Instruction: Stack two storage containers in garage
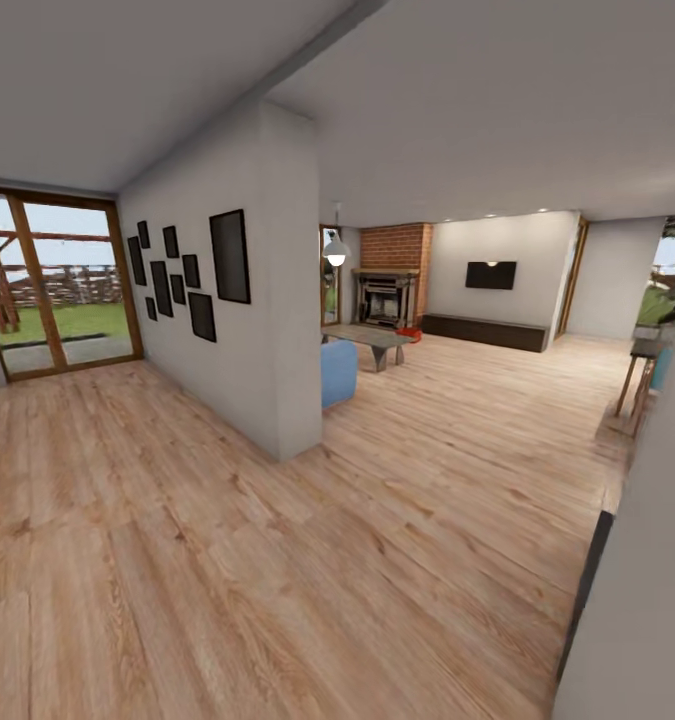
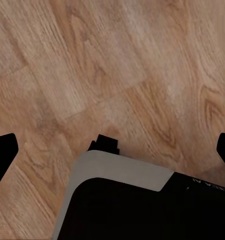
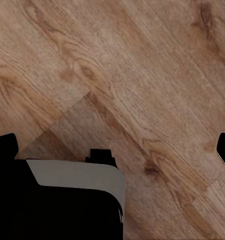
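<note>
Well, the living room (image 1: 447, 300) lies far ahead — brick chimney (image 1: 397, 245) over the fireplace (image 1: 385, 298), black TV (image 1: 491, 275) on the wall, long dark bench (image 1: 485, 331) beneath it. A small red-orange speck (image 1: 409, 334) sits on the floor by the fireplace; too small to tell whether it's one of the storage containers. Nearer us, a low coffee table (image 1: 369, 340) and a blue seat (image 1: 339, 372) tucked behind the partition wall (image 1: 267, 300) with its black frames (image 1: 230, 256). Wood-plank floor (image 1: 277, 560) stretches between us and there, so my read is we're on the approach, fetching not begun. Left gripper (image 2: 112, 150) and right gripper (image 3: 112, 150) point down at the planks, jaws wide and carrying nothing — likely parked for travel.
</note>
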